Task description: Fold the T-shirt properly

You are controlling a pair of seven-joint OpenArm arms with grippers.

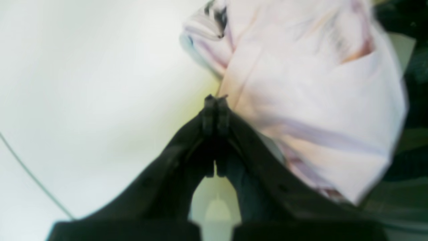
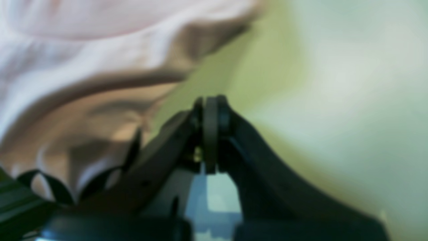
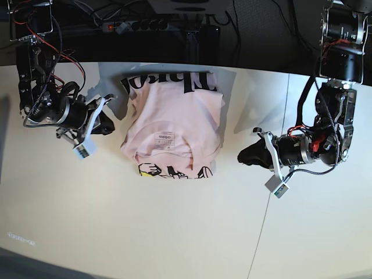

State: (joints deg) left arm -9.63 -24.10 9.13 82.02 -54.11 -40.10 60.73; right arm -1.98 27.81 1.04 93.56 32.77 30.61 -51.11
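The pale pink T-shirt lies folded into a rough rectangle at the table's middle. Black lettering shows along its far edge, the white neck label on top, and a yellow-black graphic at its near edge. My left gripper is shut and empty, above the table a little way off the shirt's side. In the left wrist view its tips sit beside the shirt. My right gripper is shut and empty, close to the shirt's other side. The blurred right wrist view shows its tips below the cloth.
A power strip and cables lie along the dark back edge behind the white table. A thin seam runs across the table at the front right. Both arm bases stand at the back corners.
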